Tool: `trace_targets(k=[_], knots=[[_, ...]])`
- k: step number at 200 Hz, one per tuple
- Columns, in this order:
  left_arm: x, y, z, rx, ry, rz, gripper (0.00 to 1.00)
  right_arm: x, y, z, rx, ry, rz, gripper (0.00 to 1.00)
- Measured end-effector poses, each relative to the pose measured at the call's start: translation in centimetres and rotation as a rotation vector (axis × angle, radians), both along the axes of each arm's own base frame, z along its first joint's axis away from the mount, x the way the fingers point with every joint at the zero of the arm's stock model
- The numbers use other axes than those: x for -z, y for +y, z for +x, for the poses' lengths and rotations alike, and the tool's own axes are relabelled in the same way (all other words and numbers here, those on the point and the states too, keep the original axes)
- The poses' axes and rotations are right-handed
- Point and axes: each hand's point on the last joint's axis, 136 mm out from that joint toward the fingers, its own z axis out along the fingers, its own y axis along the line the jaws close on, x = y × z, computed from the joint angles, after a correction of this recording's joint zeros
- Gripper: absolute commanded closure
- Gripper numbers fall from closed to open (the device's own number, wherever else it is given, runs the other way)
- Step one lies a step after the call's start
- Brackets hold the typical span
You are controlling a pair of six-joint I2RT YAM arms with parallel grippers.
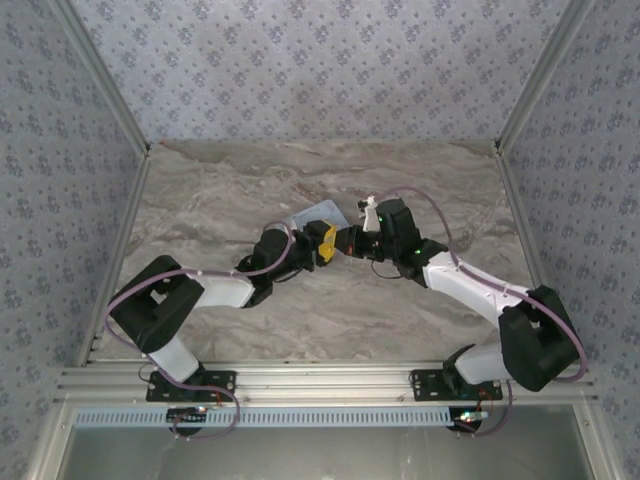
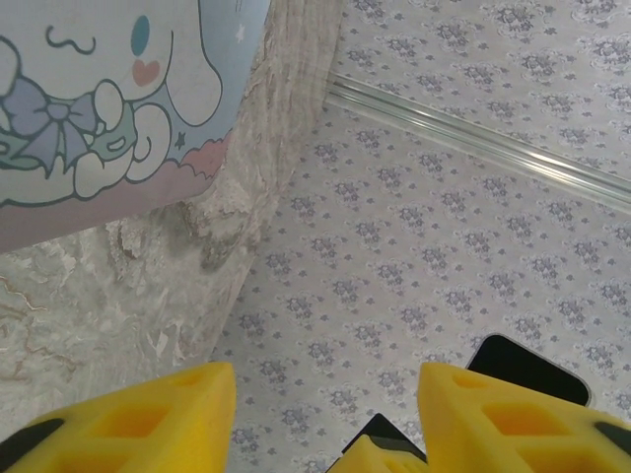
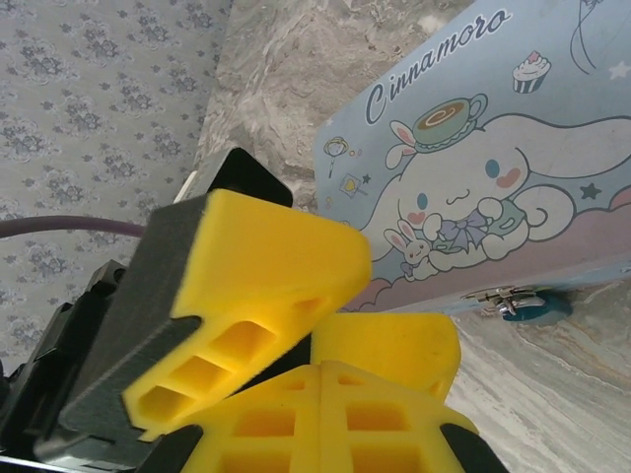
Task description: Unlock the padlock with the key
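While both arms stood nose to nose over the middle of the table, the left claw had its yellow fingers apart. Between them sat the tip of the right claw, pressed together, though I could not tell if it gripped anything. Farther right, the small blue padlock hung at the metal latch on the edge of the cartoon tin box.

Open grey marbled tabletop lies far, left and right of the light blue cartoon-printed tin box at centre, but just near of it the left gripper and right gripper crowd tip to tip, and patterned walls close three sides.
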Motion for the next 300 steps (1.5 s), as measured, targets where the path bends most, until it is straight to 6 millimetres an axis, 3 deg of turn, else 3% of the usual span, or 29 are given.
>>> trace_targets(k=[76,120,257,300], knots=[[0.0,0.0,0.0,-0.003,0.002,0.0,0.81,-0.3,-0.1,-0.1,0.0,-0.006,0.004,1.0],[0.0,0.0,0.0,-0.003,0.003,0.0,0.92,-0.8,-0.1,-0.2,0.0,-0.013,0.009,1.0],[-0.1,0.0,0.1,-0.006,-0.005,0.003,1.0,-1.2,-0.7,-0.3,0.014,-0.01,0.014,1.0],[-1.1,0.8,0.1,-0.018,-0.088,0.077,1.0,-1.0,-2.7,-0.1,0.055,-0.012,0.028,0.78]])
